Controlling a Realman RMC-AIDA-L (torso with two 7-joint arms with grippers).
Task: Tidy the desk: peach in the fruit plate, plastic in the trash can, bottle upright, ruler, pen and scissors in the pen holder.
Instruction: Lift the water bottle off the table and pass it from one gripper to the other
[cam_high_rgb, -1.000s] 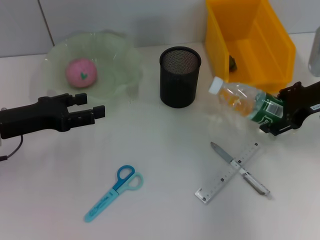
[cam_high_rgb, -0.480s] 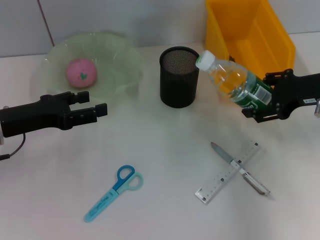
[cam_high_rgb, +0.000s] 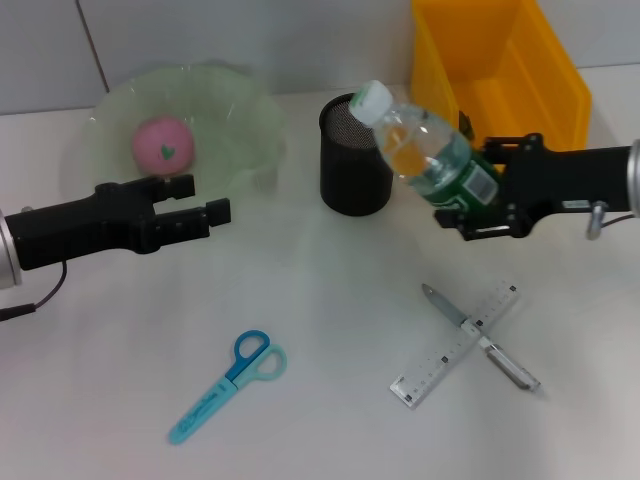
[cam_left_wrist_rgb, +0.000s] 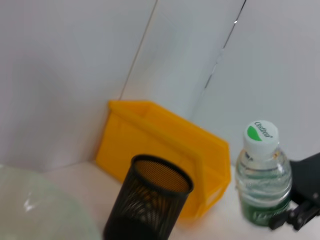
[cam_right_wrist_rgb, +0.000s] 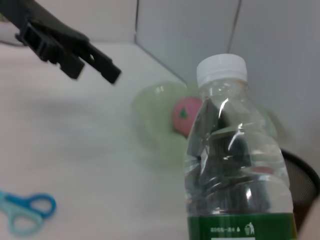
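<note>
Currently right end effector (cam_high_rgb: 478, 205) clamps the bottle (cam_high_rgb: 428, 152) at its label, tilted, above the worktop (cam_high_rgb: 330, 330) near the pen holder (cam_high_rgb: 350, 175). Risk: cap end clips the holder, or base lands skewed and topples. Left end effector (cam_high_rgb: 195, 215) open, idle beside fruit plate (cam_high_rgb: 240, 110).

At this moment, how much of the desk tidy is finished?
Done: the peach sits in the fruit plate. The plastic can't be seen in the trash can from here.
In hand: the right gripper holds the bottle off the desk, tilted in the head view; the left gripper hangs by the plate, jaws empty.
Left: the scissors, ruler and pen, which crosses the ruler, all lie outside the pen holder.
</note>
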